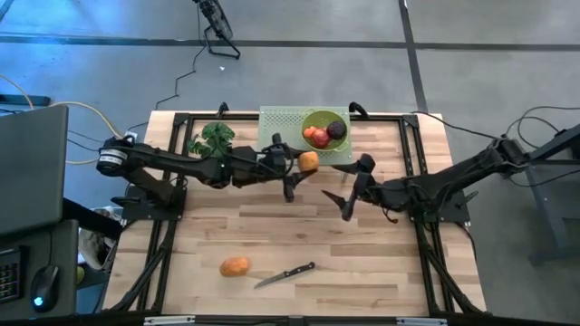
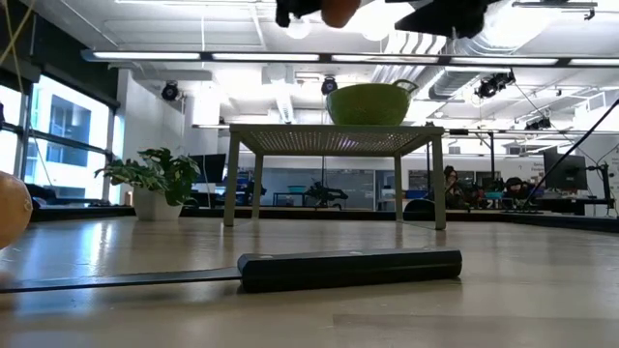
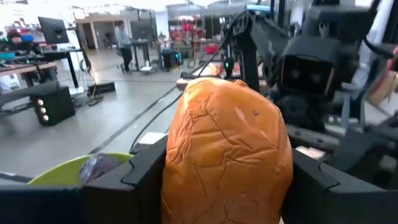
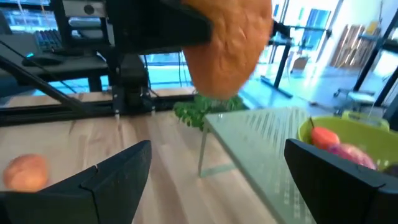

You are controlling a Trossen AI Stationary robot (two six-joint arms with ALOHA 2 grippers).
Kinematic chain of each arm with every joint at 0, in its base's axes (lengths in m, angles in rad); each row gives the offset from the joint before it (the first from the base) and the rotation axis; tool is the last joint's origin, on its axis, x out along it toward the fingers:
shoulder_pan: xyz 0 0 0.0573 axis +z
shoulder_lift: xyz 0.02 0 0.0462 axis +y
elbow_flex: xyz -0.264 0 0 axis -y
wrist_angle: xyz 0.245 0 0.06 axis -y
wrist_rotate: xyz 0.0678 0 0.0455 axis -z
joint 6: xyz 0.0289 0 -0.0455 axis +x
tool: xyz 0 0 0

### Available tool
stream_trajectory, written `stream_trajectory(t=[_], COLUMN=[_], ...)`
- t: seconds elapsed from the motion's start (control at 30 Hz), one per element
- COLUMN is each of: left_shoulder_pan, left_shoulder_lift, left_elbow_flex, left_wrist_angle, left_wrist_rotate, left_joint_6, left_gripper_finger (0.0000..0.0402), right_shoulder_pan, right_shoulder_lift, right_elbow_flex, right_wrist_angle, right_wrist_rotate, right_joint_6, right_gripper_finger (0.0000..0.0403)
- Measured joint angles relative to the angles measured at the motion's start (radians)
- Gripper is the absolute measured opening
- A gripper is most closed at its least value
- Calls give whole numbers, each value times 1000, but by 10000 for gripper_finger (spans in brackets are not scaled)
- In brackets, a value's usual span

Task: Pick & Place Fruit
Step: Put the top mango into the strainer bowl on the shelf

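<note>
Two orange oval fruits are counted: one (image 1: 235, 266) lies on the tabletop (image 1: 272, 226) at seven o'clock, the other (image 1: 308, 161) is gripped aloft in the left tool (image 1: 302, 163) just beside the green bowl (image 1: 313, 119). One knife (image 1: 285, 274) lies right of the first. One red fruit (image 1: 317, 137) and one purple fruit (image 1: 336, 130) are held in the bowl at twelve o'clock. The right tool (image 1: 352, 186) is held open just right of centre.
</note>
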Motion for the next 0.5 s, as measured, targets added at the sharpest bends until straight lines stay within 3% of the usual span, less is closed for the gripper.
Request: stream_trajectory(t=[0.2,0.5], left_shoulder_pan=[0,0], left_shoulder_lift=[66,104], left_elbow_flex=[0,0], left_wrist_angle=[137,203], left_wrist_rotate=[-4,-53], left_joint_6=[-5,9], left_gripper_finger=[223,223], right_shoulder_pan=[-32,-69], right_shoulder_lift=[78,165], right_elbow_flex=[0,0], right_wrist_angle=[180,318], right_wrist_rotate=[16,17], right_joint_6=[-134,-165], right_gripper_finger=[362,362])
